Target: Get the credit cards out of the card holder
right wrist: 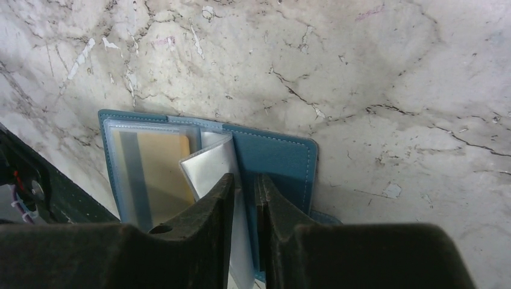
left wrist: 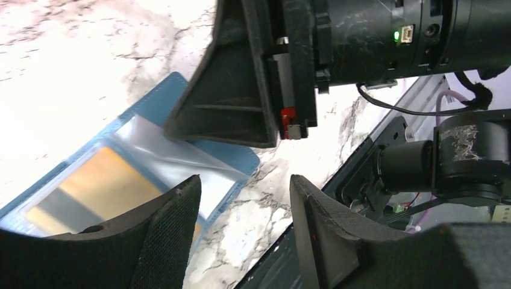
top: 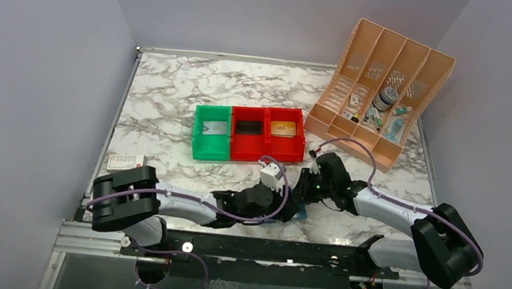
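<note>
1. The card holder lies open and flat on the marble table. Seen from above it is at the table's 6 o'clock edge, at about 5 o'clock from the right-hand red bin and tucked under both wrists.
2. The right gripper has its fingers almost together. They stand a little apart at a clear plastic leaf that has buckled up near the holder's fold.
3. The left gripper has its fingers well apart with nothing between them, low over the holder's near corner. I cannot tell whether a pad touches it.
4. A tan-gold card sits inside a clear pocket at 9 o'clock from the right fingers, lying flat with a dark stripe along one side.
5. I'd expect the card to be light, stiff and slick, and too thin to pinch while it lies flat. The pocket film looks soft and clingy, so it may drag along with the card.
6. The holder looks light as well, so I'd guess it will slide or lift unless one arm pins the blue cover.
7. The best hold is probably the card's short edge at the pocket mouth, pinched across its thickness and drawn out in line with the pocket. From here I cannot tell which side the mouth opens on.
</note>
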Tool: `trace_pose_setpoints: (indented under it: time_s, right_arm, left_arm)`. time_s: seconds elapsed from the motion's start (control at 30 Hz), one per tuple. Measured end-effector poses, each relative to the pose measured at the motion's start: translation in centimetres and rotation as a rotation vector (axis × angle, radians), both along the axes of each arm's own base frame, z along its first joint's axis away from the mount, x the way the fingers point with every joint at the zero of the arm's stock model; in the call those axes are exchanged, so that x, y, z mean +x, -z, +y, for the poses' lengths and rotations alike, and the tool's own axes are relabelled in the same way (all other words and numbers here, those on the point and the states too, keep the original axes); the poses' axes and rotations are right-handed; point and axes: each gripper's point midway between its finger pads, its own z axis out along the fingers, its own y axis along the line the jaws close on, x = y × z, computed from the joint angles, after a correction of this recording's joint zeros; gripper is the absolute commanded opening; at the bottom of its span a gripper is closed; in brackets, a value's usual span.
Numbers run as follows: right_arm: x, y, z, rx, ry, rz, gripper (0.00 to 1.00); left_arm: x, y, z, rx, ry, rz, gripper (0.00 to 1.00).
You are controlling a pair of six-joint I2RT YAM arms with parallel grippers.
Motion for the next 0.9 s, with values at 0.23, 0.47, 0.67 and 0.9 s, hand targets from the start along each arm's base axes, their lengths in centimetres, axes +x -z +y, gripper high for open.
trace_pose_setpoints:
  time_s: [0.23,0.47,0.67,0.9]
  right_arm:
    - [-0.3,-0.3,-0.3,0.015,0.009,-0.02,0.27]
    - [-0.3,-1.1,-0.6,0.018,0.017,-0.042,0.3]
    - [-0.3,-1.4,-0.7,0.019,0.025,-0.046,0.29]
    - [0.0,-2.7,-1.5,0.019,0.081,-0.087,0.29]
  left_arm:
    - [-0.1,0.4,2.8,0.084,-0.031,0.027,0.62]
    - [-0.1,1.7,5.0,0.183,-0.066,0.039,0.55]
    - [0.1,1.7,2.2,0.165,-0.022,0.039,0.39]
    - [0.2,2.8,-3.2,0.16,0.052,0.051,0.25]
